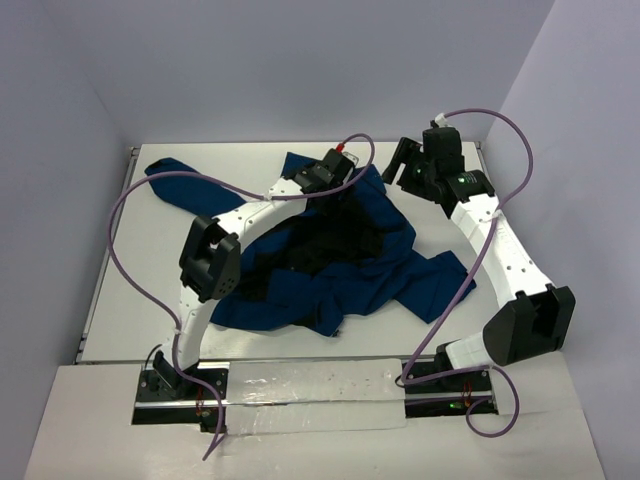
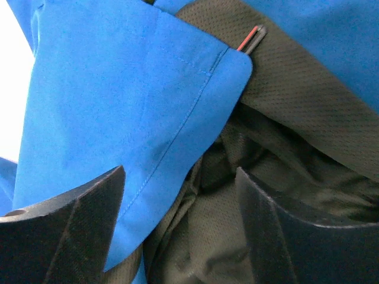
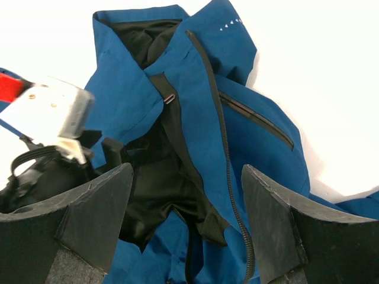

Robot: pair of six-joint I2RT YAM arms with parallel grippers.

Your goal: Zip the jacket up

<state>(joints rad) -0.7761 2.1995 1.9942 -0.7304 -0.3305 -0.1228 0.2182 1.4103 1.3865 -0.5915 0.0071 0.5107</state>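
Note:
The navy-blue jacket (image 1: pixel 350 265) lies crumpled and open on the white table, black lining (image 1: pixel 330 245) showing in its middle. My left gripper (image 1: pixel 345 178) hovers open just above the jacket's far part; in the left wrist view a blue flap (image 2: pixel 130 118) and black mesh lining (image 2: pixel 213 236) lie between its fingers (image 2: pixel 65 231), with nothing held. My right gripper (image 1: pixel 400 165) is open and empty, to the right of the jacket's far edge. In the right wrist view the zipper teeth (image 3: pixel 228 177) run down the blue front panel (image 3: pixel 260 136).
Grey walls enclose the white table (image 1: pixel 120 290) at the back and sides. A sleeve (image 1: pixel 180 185) stretches toward the far left corner. Purple cables loop over both arms. The left arm's wrist (image 3: pixel 47 124) shows in the right wrist view.

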